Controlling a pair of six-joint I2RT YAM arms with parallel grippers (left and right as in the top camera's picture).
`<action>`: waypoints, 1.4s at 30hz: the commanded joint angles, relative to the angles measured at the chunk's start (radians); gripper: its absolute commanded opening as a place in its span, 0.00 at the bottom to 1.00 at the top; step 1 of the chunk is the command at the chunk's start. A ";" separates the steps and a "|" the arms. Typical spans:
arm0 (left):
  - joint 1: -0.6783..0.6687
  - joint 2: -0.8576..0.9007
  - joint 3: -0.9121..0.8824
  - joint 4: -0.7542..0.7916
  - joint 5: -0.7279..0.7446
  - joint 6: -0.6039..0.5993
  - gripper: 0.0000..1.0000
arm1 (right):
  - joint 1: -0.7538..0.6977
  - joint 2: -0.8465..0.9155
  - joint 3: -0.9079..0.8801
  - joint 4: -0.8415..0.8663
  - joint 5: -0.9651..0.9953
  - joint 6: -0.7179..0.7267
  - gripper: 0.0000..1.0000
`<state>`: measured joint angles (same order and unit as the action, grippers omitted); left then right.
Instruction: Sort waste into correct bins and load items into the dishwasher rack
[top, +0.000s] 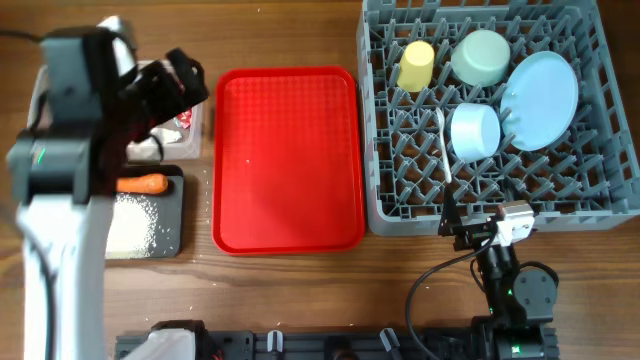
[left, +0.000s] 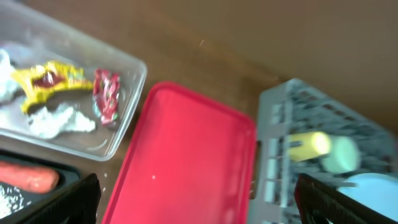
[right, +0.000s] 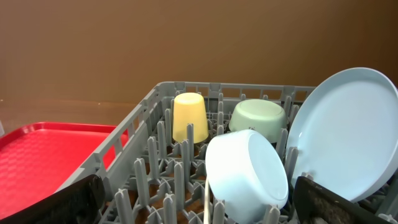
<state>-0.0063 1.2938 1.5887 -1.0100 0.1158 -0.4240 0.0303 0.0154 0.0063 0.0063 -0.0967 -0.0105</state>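
Currently:
- Left gripper: wide, empty, left of red tray.
- Right gripper: wide, empty, right of tray.
- Cup, plate: in rack, right of tray.
- Wrappers: in tub, left of tray.

Overhead looks straight down; both wrist views obliquely share the dishwasher rack.
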 joint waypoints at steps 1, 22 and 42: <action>0.004 -0.198 0.000 0.001 -0.013 0.016 1.00 | 0.006 -0.012 -0.002 0.000 -0.005 -0.015 1.00; 0.004 -1.094 -1.151 0.592 0.044 0.016 1.00 | 0.006 -0.012 -0.001 0.001 -0.005 -0.015 1.00; 0.004 -1.291 -1.583 1.015 -0.026 0.029 1.00 | 0.006 -0.012 -0.001 0.000 -0.005 -0.015 1.00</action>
<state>-0.0063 0.0177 0.0135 0.0029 0.1314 -0.4198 0.0303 0.0128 0.0063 0.0036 -0.0963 -0.0135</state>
